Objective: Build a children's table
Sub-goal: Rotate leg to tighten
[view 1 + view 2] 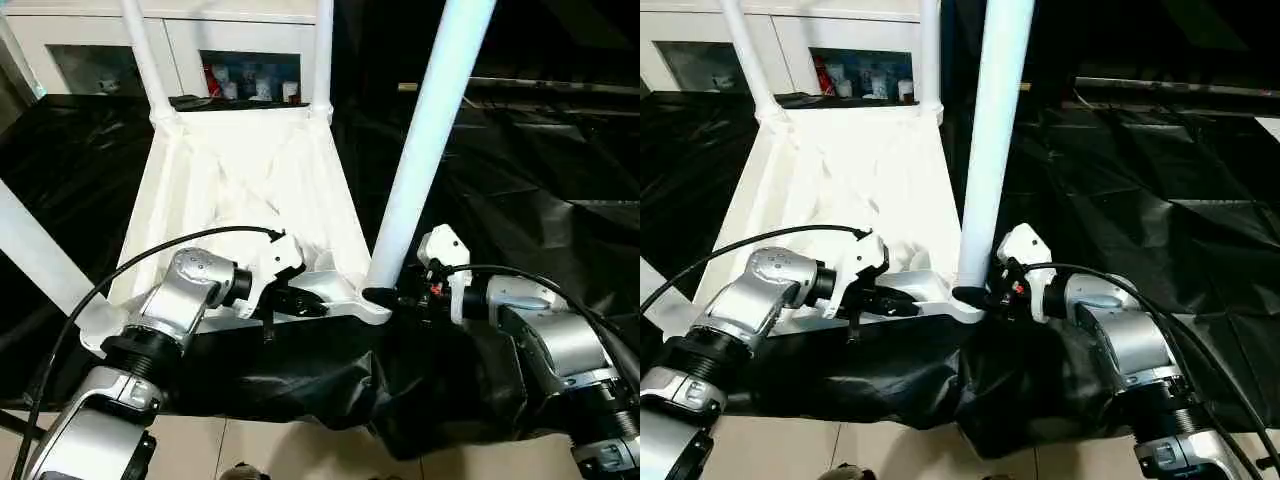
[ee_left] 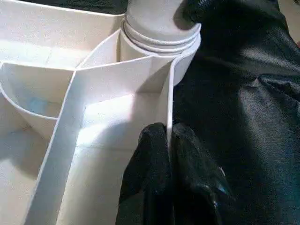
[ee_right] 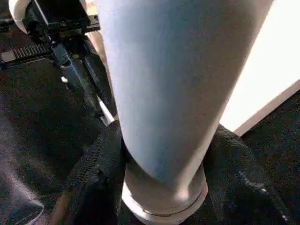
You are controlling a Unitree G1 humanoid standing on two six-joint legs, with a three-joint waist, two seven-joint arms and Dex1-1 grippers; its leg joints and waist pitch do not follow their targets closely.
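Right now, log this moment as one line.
left gripper: shut on tabletop rim | right gripper: shut on leg base | leg: standing in near corner socket

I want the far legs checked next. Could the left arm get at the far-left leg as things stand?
Probably not: the left claw is shut on the tabletop near rim, and that far-left leg stands across it.

White tabletop (image 1: 250, 190), ribbed underside up, white legs (image 1: 425, 140) rising off it. Black sheet (image 1: 540, 200) underneath, glossy and creased. Silver forearms (image 1: 185, 290) with white housings, black cables, black fingers (image 2: 159, 178). White cabinet (image 1: 190, 40) behind, red and white items inside. Beige floor tiles (image 1: 270, 450).
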